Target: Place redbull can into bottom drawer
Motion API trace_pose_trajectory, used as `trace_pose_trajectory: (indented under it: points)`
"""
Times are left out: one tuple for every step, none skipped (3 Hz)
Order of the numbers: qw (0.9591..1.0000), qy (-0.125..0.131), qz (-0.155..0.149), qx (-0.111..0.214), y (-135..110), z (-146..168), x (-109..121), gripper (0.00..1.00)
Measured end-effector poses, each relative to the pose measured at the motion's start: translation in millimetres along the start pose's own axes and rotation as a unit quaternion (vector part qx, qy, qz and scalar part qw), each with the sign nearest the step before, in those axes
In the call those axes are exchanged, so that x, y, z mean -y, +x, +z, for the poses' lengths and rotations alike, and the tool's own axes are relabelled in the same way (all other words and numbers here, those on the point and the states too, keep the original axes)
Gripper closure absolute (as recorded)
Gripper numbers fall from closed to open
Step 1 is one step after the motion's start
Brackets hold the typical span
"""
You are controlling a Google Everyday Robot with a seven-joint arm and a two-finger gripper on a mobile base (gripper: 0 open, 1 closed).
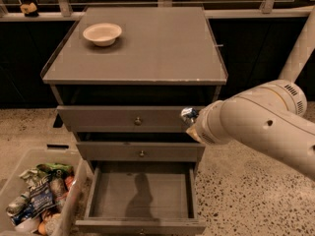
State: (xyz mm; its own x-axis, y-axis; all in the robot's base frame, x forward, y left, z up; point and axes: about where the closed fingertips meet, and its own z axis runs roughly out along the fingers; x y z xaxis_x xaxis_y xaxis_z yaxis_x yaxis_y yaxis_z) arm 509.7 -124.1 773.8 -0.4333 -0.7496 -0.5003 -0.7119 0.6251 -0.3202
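Observation:
The redbull can (188, 115), silver and blue with a shiny top, sits at the tip of my white arm. It hangs in front of the right end of the top drawer front. My gripper (191, 121) is mostly hidden behind the wrist and holds the can in the air, above the right side of the bottom drawer (167, 195). That drawer is pulled out, and its flat grey floor carries only the arm's shadow.
A cream bowl (102, 33) sits on the cabinet top (157, 53) at the back left. Two shut drawer fronts (118, 119) are above the open one. A clear bin of snack packets (42, 200) stands on the floor at the lower left.

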Motion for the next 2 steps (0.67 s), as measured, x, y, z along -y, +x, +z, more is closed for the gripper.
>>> trace_pose_trajectory:
  points:
    - [0.9994, -0.031, 0.013, -0.007, 11, 27, -16, 1.00]
    - [0.9970, -0.071, 0.027, -0.016, 27, 77, -57, 1.00]
